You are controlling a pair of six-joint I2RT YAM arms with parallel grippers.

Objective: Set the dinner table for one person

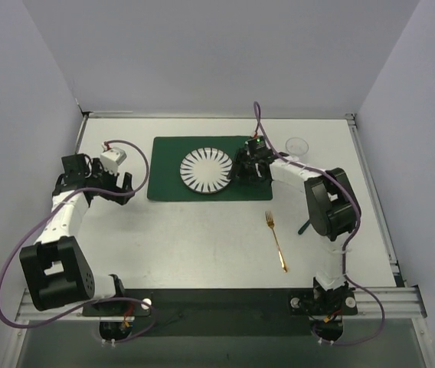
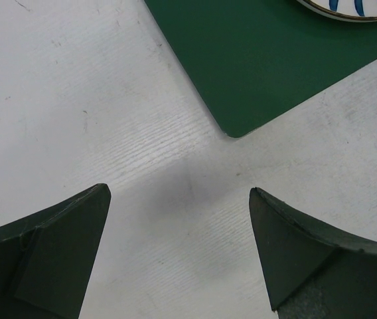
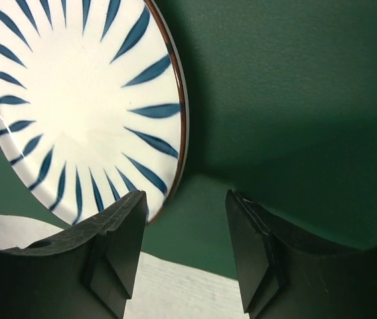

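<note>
Left claw (image 2: 178, 252) is released, its jaws wide apart over bare table just off the near left corner of the mat (image 2: 261, 60), with nothing between them. Right claw (image 3: 185, 256) is released too and holds nothing. It hangs low over the right part of the mat, just beside the rim of the plate (image 3: 75, 113).

The table (image 1: 202, 238) is a big white flat top with metal rails, and it carries the mat on its far half. It is stiff and fixed, so it is not a thing to grip. It only receives the pieces, and because its surface looks smooth, light pieces will probably slide on it.

The fork (image 1: 276, 241) lies on bare table, nearer than the mat's near right corner and apart from it, with its tines toward the mat. It is thin and gold-coloured, probably light, stiff and slippery, and it lies flat. The best hold seems to be across the narrow handle near its middle.

The plate sits in the middle of the mat. It looks ceramic, so likely heavier and breakable, and only the rim offers a hold.

The clear cup (image 1: 298, 145) stands farthest, just off the mat's far right corner. It looks light and perhaps fragile, so a gentle grip on its wall would suit it.
</note>
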